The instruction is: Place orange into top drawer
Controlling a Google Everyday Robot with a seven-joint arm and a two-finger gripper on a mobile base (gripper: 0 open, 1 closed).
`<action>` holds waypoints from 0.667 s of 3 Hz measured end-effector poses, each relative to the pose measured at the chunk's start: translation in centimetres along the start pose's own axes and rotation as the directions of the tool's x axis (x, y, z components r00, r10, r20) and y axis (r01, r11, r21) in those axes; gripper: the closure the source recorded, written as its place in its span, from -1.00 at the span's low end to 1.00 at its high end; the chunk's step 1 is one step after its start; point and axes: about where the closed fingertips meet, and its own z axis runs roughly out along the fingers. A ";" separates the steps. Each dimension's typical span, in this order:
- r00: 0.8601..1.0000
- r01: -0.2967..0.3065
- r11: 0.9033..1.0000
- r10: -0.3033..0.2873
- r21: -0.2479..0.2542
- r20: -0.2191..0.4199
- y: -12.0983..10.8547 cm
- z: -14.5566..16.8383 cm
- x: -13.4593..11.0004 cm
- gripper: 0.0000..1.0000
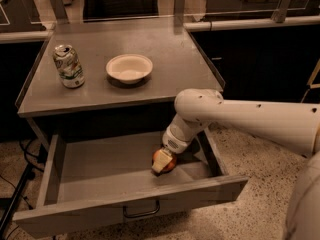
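The top drawer point(80, 179) is pulled open below the grey tabletop; its front panel carries a dark wire handle point(141, 213). The orange point(167, 161) sits at the drawer floor, right of centre. My gripper point(162, 161) reaches down into the drawer from the white arm point(240, 116) at the right, and its pale fingers point(158, 163) are opening around the orange. The fingers cover part of the fruit.
On the tabletop point(165, 64) stand a dented drink can point(69, 66) at the left and a white bowl point(129, 68) in the middle. Cables point(20, 159) lie on the speckled floor at the left. A dark counter stands at the right.
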 end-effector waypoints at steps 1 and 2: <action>1.000 0.000 1.000 0.000 0.000 0.000 0.0 0.0 0.0 -1.00; 1.000 0.000 1.000 0.000 0.000 0.000 0.0 0.0 0.0 -1.00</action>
